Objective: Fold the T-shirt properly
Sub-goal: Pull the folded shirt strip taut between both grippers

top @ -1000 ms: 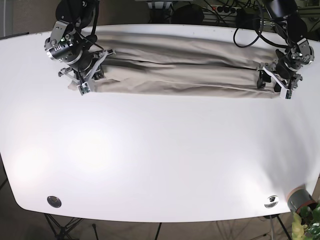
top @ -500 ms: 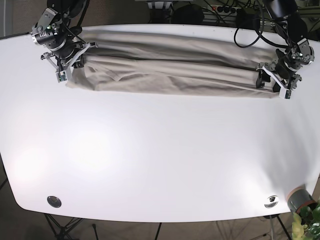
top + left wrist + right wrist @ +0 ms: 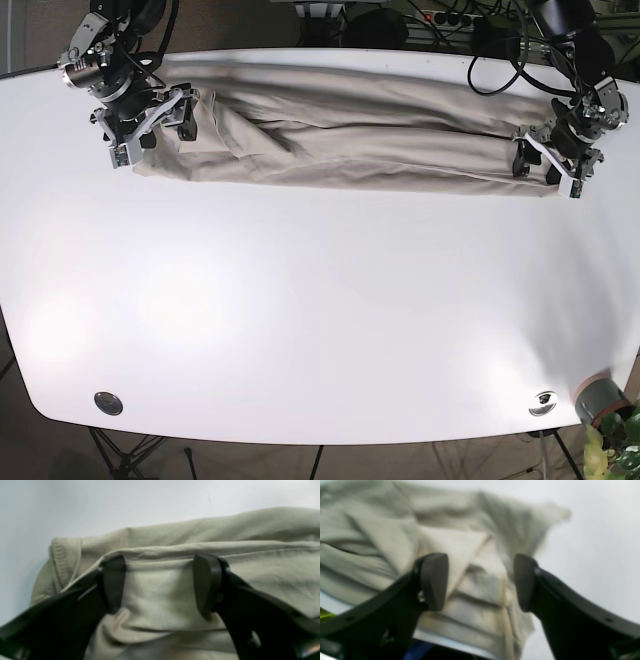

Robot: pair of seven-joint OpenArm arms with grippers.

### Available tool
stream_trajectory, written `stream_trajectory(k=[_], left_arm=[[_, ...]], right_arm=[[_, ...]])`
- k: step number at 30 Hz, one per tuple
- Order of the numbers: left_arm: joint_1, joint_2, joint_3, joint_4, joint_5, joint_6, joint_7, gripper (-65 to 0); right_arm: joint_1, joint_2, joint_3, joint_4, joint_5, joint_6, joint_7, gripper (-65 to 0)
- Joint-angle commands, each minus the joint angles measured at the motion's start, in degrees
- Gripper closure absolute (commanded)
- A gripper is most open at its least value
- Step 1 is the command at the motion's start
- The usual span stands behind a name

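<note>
The beige T-shirt [image 3: 350, 140] lies as a long, creased band across the far side of the white table [image 3: 320, 320]. My right gripper [image 3: 152, 135] is over the shirt's left end in the base view. In the blurred right wrist view this gripper [image 3: 480, 580] is open, fingers wide apart over layered cloth [image 3: 475, 562]. My left gripper [image 3: 547, 172] is at the shirt's right end. In the left wrist view it [image 3: 160, 580] is open, its fingers astride a bulge of fabric [image 3: 160, 592] beside a ribbed hem [image 3: 62, 557].
A grey round object [image 3: 598, 398] and plant leaves [image 3: 615, 445] sit at the near right corner. Two metal discs [image 3: 108, 403] [image 3: 543, 402] are set in the table's near edge. Black cables [image 3: 500, 50] hang behind the far edge.
My right gripper moved left and toward the far edge, dragging the shirt's end along, then slid slightly back right; the folds near that end shifted. The left arm stayed put.
</note>
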Motion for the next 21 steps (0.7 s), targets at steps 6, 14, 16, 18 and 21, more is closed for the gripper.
stream_trajectory(k=[6,14,16,18,21], left_arm=[[0.06,-0.86,-0.34,0.22,1.03,0.27,1.25,-39.0],[0.06,-0.86,-0.43,0.22,1.03,0.27,1.25,-39.0],[0.06,-0.77,-0.34,0.22,1.03,0.27,1.25,-39.0],[0.06,-0.68,-0.34,0.22,1.03,0.27,1.25,-39.0],[0.06,-0.68,-0.25,0.22,1.03,0.27,1.25,-39.0]], right_arm=[[-0.12,3.18,-7.76,0.87,3.14,0.08,0.73,-42.8],[-2.84,1.6,-12.42,0.87,-6.26,0.08,2.75,-42.8],[-3.37,1.51,-12.69,0.78,-7.76,0.08,3.1,-42.8],[-4.34,1.42,-13.65,-0.1,-8.9,0.08,3.19,-42.6],[-5.21,1.6,-13.83,-1.68,-9.08,0.08,4.42,-38.8]])
